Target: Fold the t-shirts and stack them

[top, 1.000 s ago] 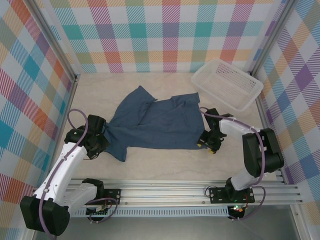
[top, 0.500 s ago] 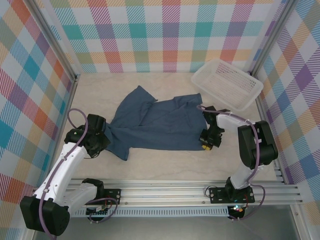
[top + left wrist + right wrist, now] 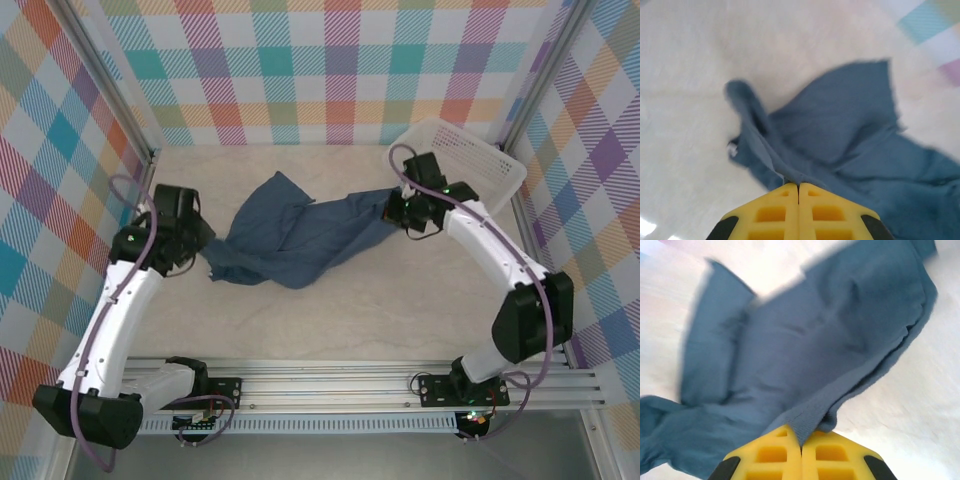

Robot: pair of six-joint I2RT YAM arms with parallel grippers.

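Observation:
A single slate-blue t-shirt (image 3: 300, 235) hangs bunched between my two grippers above the pale table. My left gripper (image 3: 203, 243) is shut on its left edge; in the left wrist view the yellow fingers (image 3: 798, 187) pinch a fold of the t-shirt (image 3: 850, 135). My right gripper (image 3: 393, 208) is shut on its right edge, by the basket; in the right wrist view the fingers (image 3: 801, 442) clamp the thick hem of the t-shirt (image 3: 805, 340). The cloth sags in creases, with a flap reaching toward the back.
A white plastic mesh basket (image 3: 457, 165) stands at the back right corner, just behind my right arm. Checked walls close the table (image 3: 340, 310) on three sides. A metal rail (image 3: 330, 385) runs along the near edge.
Both grippers have lifted and moved toward the back, carrying the shirt's edges. The shirt, flat on the table before, is now gathered and crumpled, its near part pulled off the table's front area.

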